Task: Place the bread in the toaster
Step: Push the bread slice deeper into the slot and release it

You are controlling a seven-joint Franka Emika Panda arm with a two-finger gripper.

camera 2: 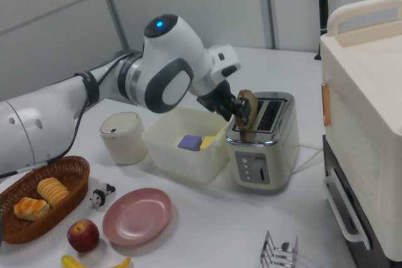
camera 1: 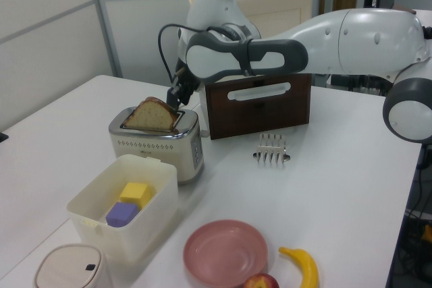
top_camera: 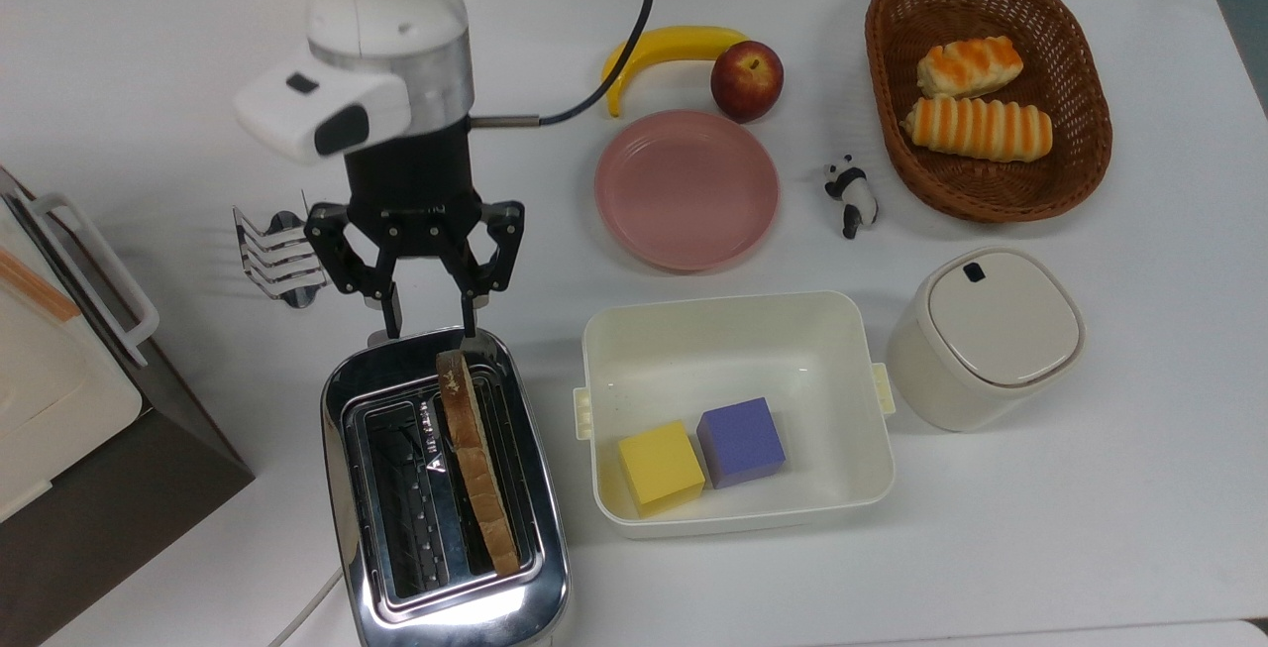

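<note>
Bread standing in the toaster, tool open and clear of it.

The bread [top_camera: 476, 461] stands on edge in the toaster [top_camera: 443, 492] slot nearer the tub [top_camera: 735, 411], its top well proud of the slot. The tool [top_camera: 428, 317] hangs with fingers spread just beyond the toaster's far end in the top view, touching nothing. Beside the toaster on the worktop [top_camera: 1040, 508] the tub holds a yellow and a purple cube.
</note>
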